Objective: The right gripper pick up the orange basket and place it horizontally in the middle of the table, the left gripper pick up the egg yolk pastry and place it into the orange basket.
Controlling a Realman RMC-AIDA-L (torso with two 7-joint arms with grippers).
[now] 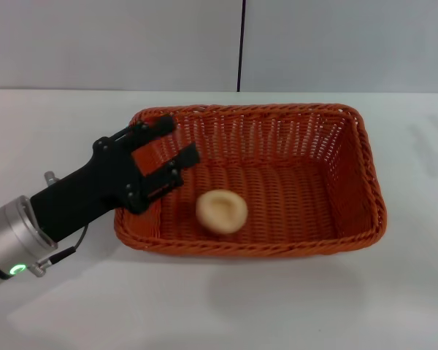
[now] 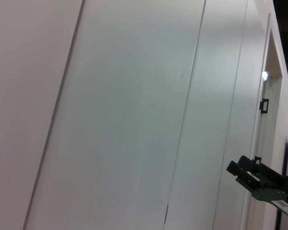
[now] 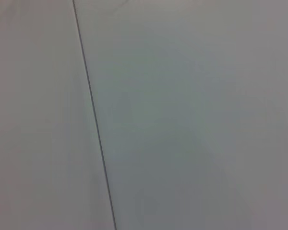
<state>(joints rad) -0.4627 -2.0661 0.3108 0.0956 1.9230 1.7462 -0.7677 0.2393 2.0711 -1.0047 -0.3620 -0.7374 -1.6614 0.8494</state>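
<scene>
The orange basket (image 1: 368, 191) lies lengthwise across the middle of the white table (image 1: 292, 306) in the head view. Inside it, left of centre and still moving, is the egg yolk pastry (image 1: 221, 211), a pale beige dome with nothing touching it. My left gripper (image 1: 177, 140), an all-black claw, hangs over the basket's left end with its fingers spread open and empty, up and to the left of the pastry. The right gripper is out of the head view; its wrist view shows only a plain wall.
A pale wall with a dark vertical seam (image 1: 241, 44) stands behind the table. The left arm's silver wrist section (image 1: 11, 240) reaches in from the lower left. The left wrist view shows wall panels and a door frame (image 2: 273, 72).
</scene>
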